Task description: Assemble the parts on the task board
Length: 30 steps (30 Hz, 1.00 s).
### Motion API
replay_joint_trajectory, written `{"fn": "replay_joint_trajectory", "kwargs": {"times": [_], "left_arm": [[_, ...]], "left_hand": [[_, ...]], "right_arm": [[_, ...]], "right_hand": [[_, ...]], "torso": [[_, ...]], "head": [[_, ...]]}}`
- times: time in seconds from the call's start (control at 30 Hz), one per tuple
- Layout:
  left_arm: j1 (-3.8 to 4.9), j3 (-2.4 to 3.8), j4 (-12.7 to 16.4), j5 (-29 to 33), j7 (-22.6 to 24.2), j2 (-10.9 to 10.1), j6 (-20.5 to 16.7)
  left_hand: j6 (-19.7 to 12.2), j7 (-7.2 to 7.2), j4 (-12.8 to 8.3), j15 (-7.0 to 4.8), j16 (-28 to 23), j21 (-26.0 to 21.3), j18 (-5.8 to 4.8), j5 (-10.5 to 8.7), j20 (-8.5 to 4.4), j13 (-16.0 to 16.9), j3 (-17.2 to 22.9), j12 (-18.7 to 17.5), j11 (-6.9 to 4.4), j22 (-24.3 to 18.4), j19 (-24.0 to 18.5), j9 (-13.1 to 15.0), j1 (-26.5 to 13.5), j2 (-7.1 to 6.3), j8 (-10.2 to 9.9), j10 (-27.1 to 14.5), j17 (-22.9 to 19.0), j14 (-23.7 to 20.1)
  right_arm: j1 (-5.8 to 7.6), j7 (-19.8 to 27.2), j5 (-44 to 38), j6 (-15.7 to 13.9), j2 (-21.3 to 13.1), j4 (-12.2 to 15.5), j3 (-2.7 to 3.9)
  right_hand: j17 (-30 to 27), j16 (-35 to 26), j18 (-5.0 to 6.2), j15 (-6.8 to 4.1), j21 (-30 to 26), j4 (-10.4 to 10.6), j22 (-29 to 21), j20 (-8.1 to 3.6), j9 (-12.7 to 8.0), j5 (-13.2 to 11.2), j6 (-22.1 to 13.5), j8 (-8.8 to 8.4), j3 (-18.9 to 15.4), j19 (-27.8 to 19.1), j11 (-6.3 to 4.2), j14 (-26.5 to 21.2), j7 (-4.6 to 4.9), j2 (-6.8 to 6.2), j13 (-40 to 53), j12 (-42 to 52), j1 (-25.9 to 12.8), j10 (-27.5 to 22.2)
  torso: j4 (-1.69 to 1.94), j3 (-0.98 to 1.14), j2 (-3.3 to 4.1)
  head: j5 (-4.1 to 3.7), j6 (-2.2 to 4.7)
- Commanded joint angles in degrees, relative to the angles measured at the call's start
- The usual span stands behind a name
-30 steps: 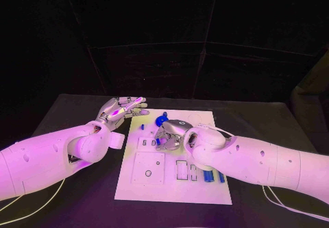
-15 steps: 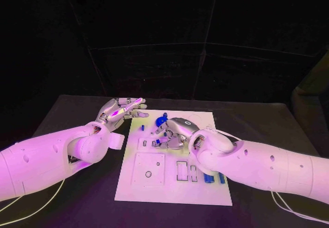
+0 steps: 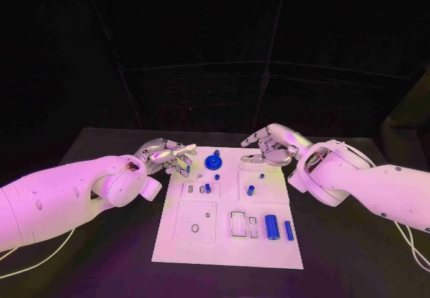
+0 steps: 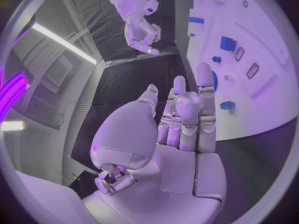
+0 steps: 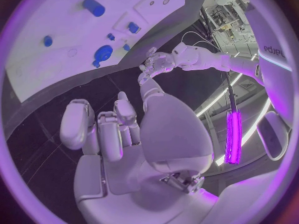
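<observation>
The white task board [image 3: 202, 239] lies in the middle of the black table. A round blue part [image 3: 213, 162] stands near its far edge, small blue parts [image 3: 208, 187] [image 3: 251, 190] in its middle, and two blue cylinders [image 3: 271, 225] near its right front. My left hand [image 3: 170, 158] hovers at the board's far left corner, fingers stretched out and holding nothing. My right hand [image 3: 271, 146] hangs above the far right corner, fingers loosely bent and apart, nothing in it. The left wrist view shows my left hand [image 4: 181, 129] before the board [image 4: 268, 89]. The right wrist view shows my right hand [image 5: 118, 134] and the board [image 5: 44, 69].
Bare black table [image 3: 358, 248] surrounds the board on all sides. Rectangular recesses [image 3: 194, 220] and slots [image 3: 237, 223] mark the board's near half. In the right wrist view the left hand [image 5: 156, 63] reaches in beyond the board's edge.
My right hand has lifted off the board's middle and drawn back to its far right corner, uncovering small blue parts. My left hand has come slightly nearer the board.
</observation>
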Motion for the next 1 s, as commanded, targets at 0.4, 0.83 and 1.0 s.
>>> {"fn": "replay_joint_trajectory", "kwargs": {"times": [0.4,0.83,1.0], "left_arm": [[4.04,0.07,-3.5,-36.4,-31.2,5.8,17.5],[5.02,-0.41,-7.3,-40.6,-33.6,12.4,19.9],[5.65,-1.63,-8.5,-40.3,-36.2,14.5,22.2]], "left_hand": [[0.1,-3.03,6.7,-2.48,28.3,29.4,-2.07,-0.44,-2.72,21.0,-8.4,27.5,-3.07,29.7,6.4,4.7,-4.9,-0.28,14.1,-4.1,32.8,5.3],[-2.4,-4.97,6.7,-3.83,29.7,46.1,-5.02,-0.43,-3.95,43.5,-13.1,46.7,-4.71,52.2,9.3,13.4,-4.4,1.44,25.1,3.0,35.1,5.9],[-3.2,-4.95,6.8,-3.86,29.7,48.9,-5.74,-0.49,-3.95,43.7,-14.0,46.8,-4.75,56.5,10.4,14.5,-4.9,1.45,26.1,2.7,35.1,5.9]], "right_arm": [[1.51,0.7,8.1,4.3,-2.4,-2.8,-0.02],[1.56,-2.9,5.3,4.3,-1.6,-4.1,-0.04],[1.56,-3.4,5.1,4.4,-1.3,-4.2,-0.04]], "right_hand": [[8.2,-0.6,0.18,-0.11,-0.6,0.3,-0.7,0.00,0.2,0.5,1.1,0.62,-1.0,-0.6,-0.34,4.3,-0.19,0.43,-0.2,0.0,0.2,0.0],[7.4,-1.1,0.34,-0.36,-1.2,0.9,-1.7,-0.25,0.2,1.5,1.5,1.13,-2.6,-1.0,-0.60,4.2,-0.47,0.54,-0.3,0.1,0.1,0.3],[7.2,-1.2,0.38,-0.46,-1.4,1.0,-2.0,-0.36,0.2,2.7,1.6,1.27,-3.2,-1.0,-0.68,4.1,-0.54,0.80,-0.5,0.0,0.5,0.3]], "torso": [[0.08,0.89,-2.24],[0.04,0.91,-2.10],[0.03,0.86,-2.06]], "head": [[0.51,-0.61],[0.74,-1.00],[0.91,-1.23]]}}
